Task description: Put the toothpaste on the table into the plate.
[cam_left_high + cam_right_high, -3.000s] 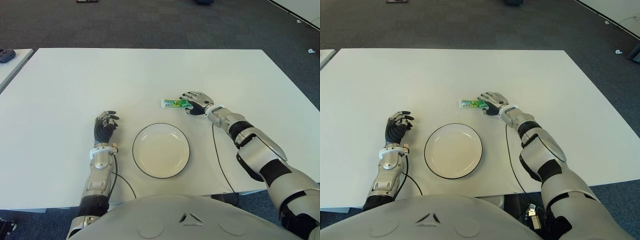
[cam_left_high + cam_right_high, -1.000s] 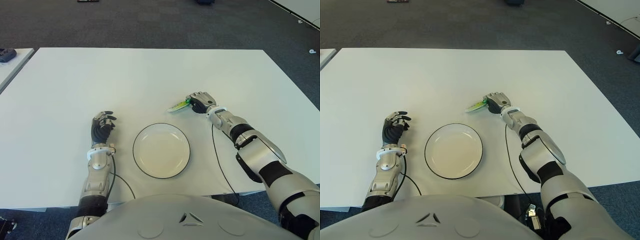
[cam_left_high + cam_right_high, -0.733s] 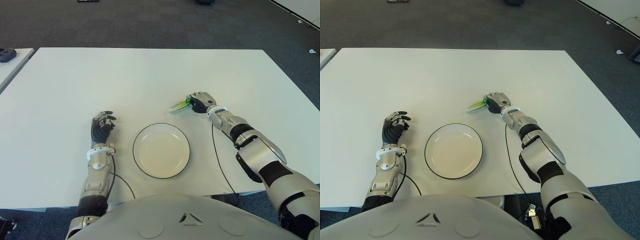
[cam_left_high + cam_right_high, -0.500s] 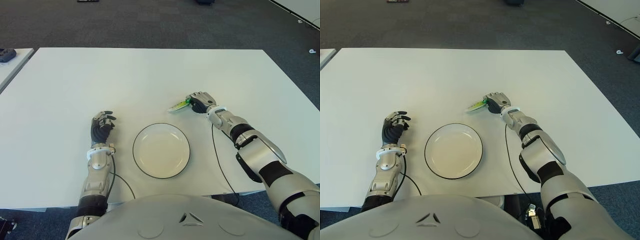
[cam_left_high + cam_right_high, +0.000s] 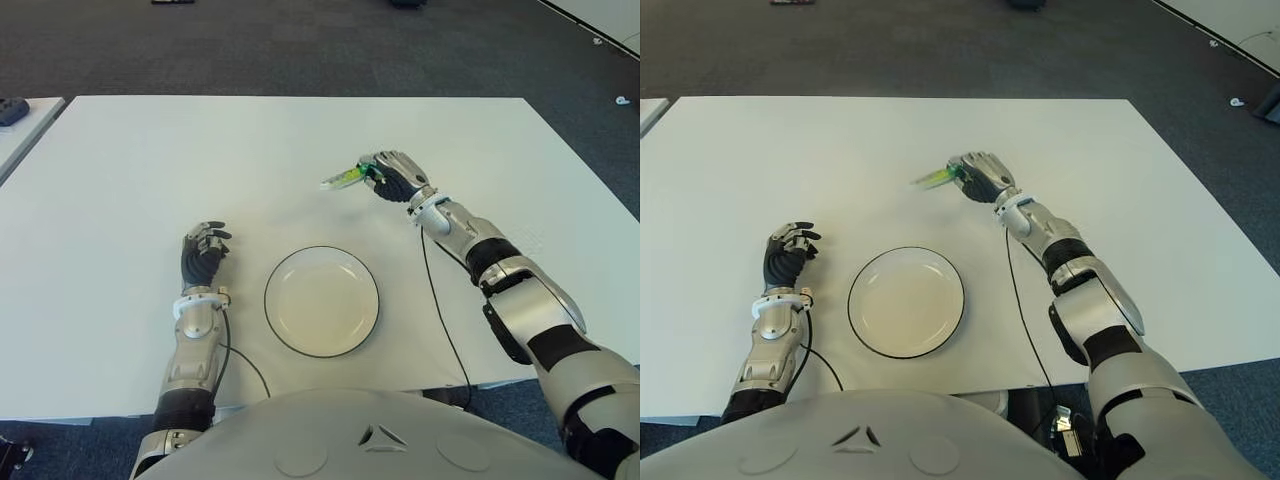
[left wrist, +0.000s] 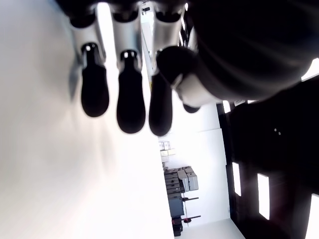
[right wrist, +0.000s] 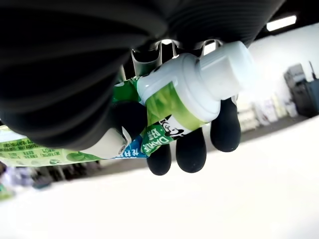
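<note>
A green toothpaste tube [image 5: 345, 178] is gripped at its cap end in the right hand [image 5: 388, 176], held above the white table [image 5: 150, 160] beyond the empty plate [image 5: 321, 300], its long axis pointing toward the robot's left, while the left hand [image 5: 203, 253], fingers curled and holding nothing, is seen left of the plate.

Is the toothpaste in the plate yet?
Not yet. The right hand grips the toothpaste above the table, beyond the empty plate.
</note>
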